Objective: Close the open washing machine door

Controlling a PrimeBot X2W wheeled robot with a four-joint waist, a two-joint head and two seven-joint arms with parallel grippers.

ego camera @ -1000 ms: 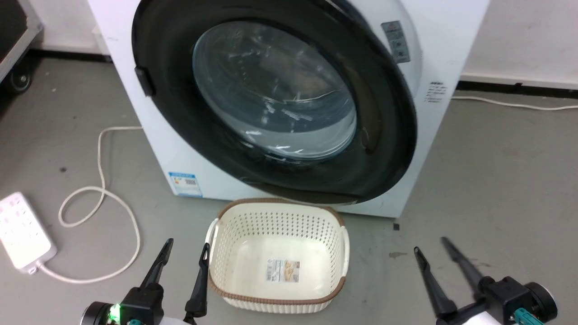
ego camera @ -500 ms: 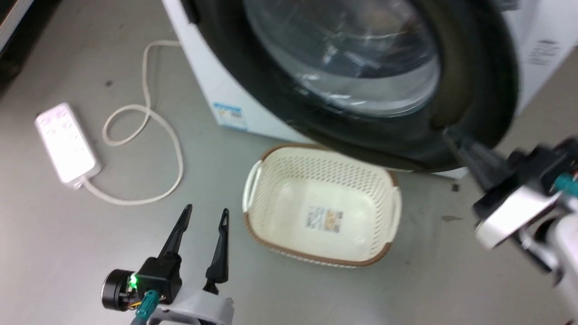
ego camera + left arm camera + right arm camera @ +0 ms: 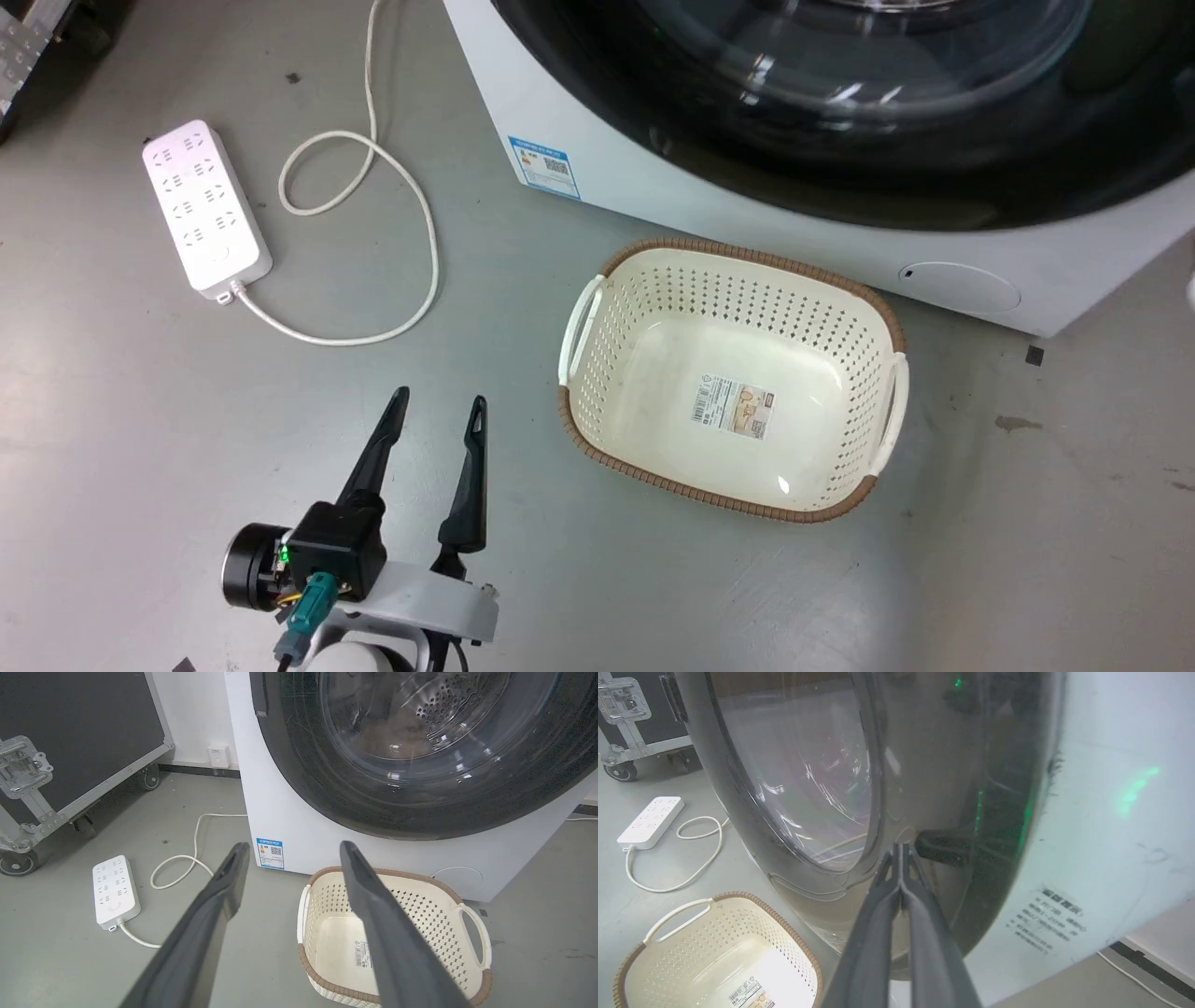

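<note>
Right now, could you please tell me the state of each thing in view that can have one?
washing machine door, lying against the white machine; whether it is latched cannot be told.
left gripper, open, holding nothing.
right gripper, shut, tips at the door's dark rim.
basket, upright, empty.
power strip, lying flat, sockets unused.

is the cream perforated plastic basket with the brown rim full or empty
Empty: the cream perforated plastic basket holds nothing but a label sticker on its bare floor.
</note>
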